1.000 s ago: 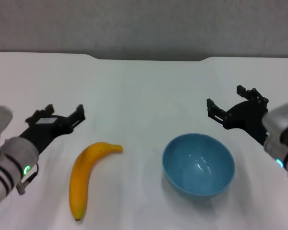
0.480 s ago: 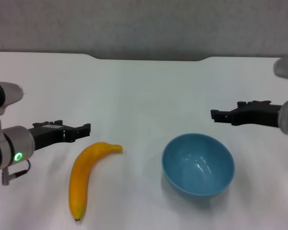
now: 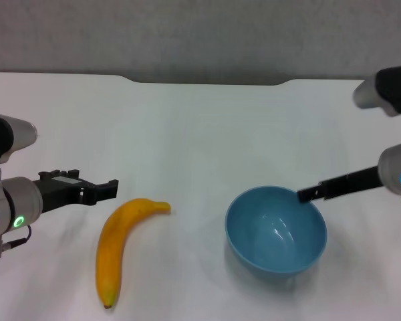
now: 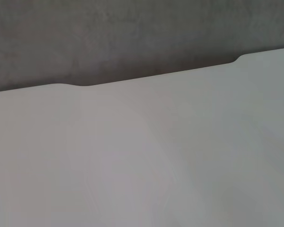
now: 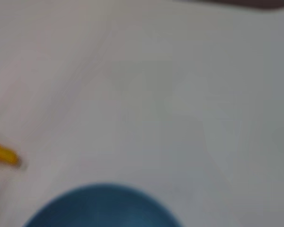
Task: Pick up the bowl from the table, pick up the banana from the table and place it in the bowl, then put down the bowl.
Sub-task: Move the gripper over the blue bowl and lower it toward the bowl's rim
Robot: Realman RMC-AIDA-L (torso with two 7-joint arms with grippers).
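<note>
Bowl [image 3: 277, 230] sits on the white table [image 3: 200, 134], unmarked, banana [image 3: 118, 244] well to its left. Right gripper [image 3: 306, 194] hovers at its far rim — finger state untellable; left gripper [image 3: 107, 190] — fingers apart — just beyond the banana's stem.

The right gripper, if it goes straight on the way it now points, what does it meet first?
Probably the bowl: the right gripper points across its far right rim. Depth is unclear, so it may pass just above it.
</note>
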